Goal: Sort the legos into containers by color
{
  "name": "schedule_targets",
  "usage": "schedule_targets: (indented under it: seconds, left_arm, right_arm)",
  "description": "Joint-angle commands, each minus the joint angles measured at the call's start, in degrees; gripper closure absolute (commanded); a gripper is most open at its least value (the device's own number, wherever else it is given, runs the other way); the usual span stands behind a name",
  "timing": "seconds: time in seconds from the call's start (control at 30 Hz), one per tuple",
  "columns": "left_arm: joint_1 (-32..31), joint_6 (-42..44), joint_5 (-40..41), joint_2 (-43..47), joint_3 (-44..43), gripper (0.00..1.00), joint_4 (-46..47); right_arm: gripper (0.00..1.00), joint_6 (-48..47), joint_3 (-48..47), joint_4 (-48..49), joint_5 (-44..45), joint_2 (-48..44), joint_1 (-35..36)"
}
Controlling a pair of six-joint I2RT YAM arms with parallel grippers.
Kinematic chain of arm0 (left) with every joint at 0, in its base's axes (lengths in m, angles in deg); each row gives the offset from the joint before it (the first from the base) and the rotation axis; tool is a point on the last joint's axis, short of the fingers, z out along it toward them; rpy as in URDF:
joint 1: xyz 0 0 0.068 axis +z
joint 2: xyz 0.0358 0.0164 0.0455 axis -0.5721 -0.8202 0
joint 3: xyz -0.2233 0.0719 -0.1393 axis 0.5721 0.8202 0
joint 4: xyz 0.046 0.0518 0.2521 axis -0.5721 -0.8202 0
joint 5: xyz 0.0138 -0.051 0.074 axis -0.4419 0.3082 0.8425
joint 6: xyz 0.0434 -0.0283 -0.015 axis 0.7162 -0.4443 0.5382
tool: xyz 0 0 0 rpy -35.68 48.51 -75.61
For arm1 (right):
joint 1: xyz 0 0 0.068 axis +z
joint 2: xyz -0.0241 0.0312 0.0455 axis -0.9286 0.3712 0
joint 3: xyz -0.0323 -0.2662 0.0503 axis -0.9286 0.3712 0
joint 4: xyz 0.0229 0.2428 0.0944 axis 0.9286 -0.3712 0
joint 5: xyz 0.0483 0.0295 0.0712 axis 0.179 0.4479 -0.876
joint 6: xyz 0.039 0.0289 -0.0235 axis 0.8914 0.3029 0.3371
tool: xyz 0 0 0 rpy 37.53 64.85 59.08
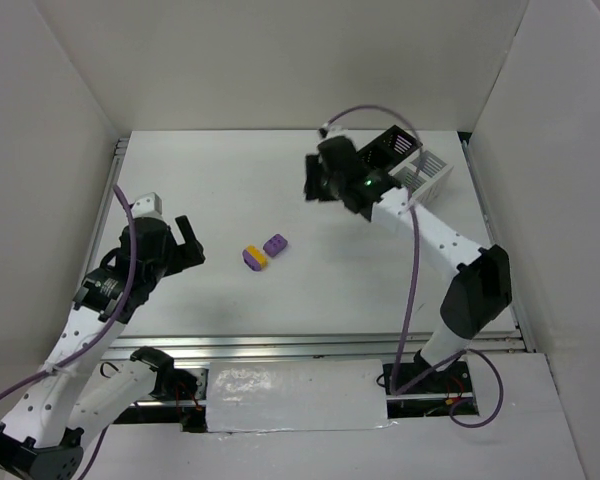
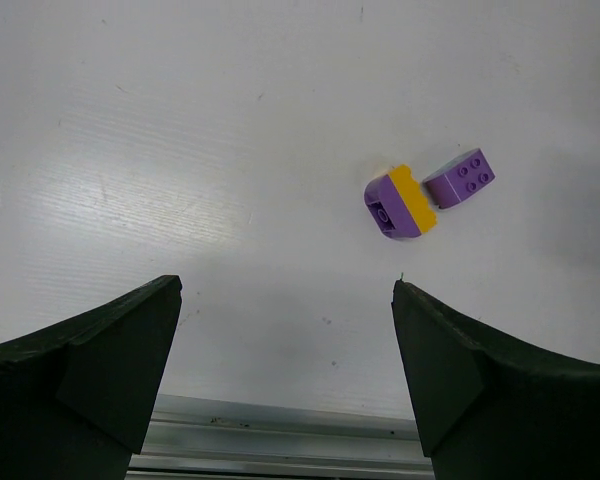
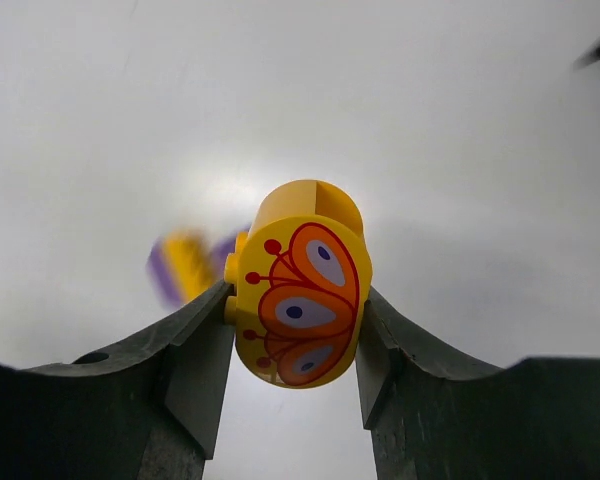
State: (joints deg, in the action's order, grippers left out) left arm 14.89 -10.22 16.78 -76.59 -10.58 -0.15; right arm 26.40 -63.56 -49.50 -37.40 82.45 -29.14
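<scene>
Legos show in two places: one in the robot's grip, two lying loose on the white counter (image 1: 240, 180). The right claw (image 3: 295, 330) is pinching a yellow oval lego (image 3: 300, 300) between its dark fingers (image 3: 195, 350). The lego's face, printed with a red and orange butterfly-wing pattern, is turned toward the wrist camera. From above, this claw (image 1: 315, 180) hangs over the back middle part of the counter, just left of a black container (image 1: 390, 148). A white container (image 1: 430, 172) stands against the black one on its right.

Near the middle of the counter lie a yellow-and-purple lego (image 1: 255, 258) and a purple lego (image 1: 275, 245), just beside each other; whether they touch I cannot tell. The left wrist camera shows the same pair, the two-colored one (image 2: 400, 203) on its side and the purple one (image 2: 460, 178) with four studs showing.

The left claw (image 1: 190, 243) is spread wide and empty, over the left side of the counter, well apart from the pair.
</scene>
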Motion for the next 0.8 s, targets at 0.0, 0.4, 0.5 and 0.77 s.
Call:
schedule_targets:
  seconds: [0.0, 0.4, 0.5, 0.77]
  left_arm:
    - [0.15, 1.32, 0.57, 0.89, -0.73, 0.00, 1.70]
    - [-0.12, 3.07, -2.85, 0.37, -0.12, 0.00, 3.55]
    - [-0.12, 3.34, -3.64, -0.77, -0.29, 0.00, 3.55]
    - [0.06, 3.69, -4.26, -1.65, -0.38, 0.00, 3.72]
  right_arm:
    - [1.00, -3.54, -8.64, -3.65, 12.54, 5.06, -8.37]
    - [1.00, -7.85, -43.80, -1.99, 16.35, 28.64, -29.92]
    - [1.00, -8.64, -48.81, -4.35, 15.81, 32.76, -31.51]
    - [0.90, -9.88, -46.12, -3.13, 15.37, 35.51, -33.00]
